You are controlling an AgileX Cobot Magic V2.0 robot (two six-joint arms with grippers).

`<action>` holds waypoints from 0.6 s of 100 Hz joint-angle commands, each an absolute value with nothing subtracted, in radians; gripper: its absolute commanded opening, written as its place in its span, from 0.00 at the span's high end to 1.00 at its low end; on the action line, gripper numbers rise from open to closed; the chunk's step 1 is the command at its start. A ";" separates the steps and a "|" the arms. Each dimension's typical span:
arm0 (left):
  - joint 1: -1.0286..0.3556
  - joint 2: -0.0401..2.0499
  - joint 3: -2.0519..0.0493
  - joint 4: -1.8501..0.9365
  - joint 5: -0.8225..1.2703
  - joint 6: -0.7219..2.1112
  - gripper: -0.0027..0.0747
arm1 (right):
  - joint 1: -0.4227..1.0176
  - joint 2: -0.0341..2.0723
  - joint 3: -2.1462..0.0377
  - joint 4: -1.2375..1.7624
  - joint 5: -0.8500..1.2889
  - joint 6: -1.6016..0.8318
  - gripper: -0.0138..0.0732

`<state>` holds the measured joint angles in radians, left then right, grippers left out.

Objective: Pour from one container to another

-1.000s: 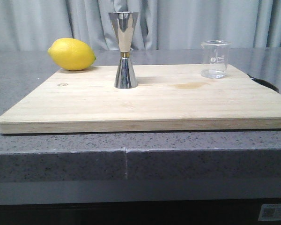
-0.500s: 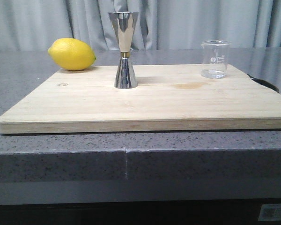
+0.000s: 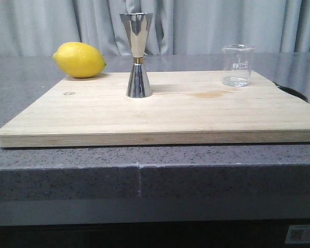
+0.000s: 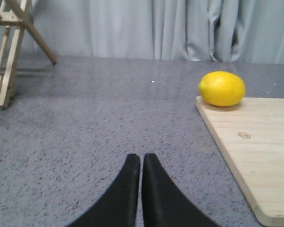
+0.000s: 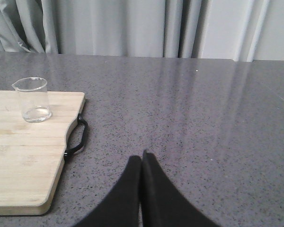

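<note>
While beaker [image 3: 237, 65] stands apart, jigger [image 3: 137, 55] (upright) waits untouched.

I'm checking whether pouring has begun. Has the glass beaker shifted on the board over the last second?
No. The glass beaker stands upright at the same spot near the wooden board's far right corner, equally far right of the jigger.

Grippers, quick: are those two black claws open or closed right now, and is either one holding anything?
Left gripper: closed, holding nothing, over bare counter.
Right gripper: closed, holding nothing, apart from the beaker.
</note>
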<state>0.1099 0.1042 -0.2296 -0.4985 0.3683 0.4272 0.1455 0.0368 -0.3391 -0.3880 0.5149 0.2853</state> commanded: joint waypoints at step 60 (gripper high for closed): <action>0.078 -0.028 -0.024 0.041 0.026 -0.109 0.99 | 0.147 0.049 -0.361 -0.402 0.443 0.279 0.92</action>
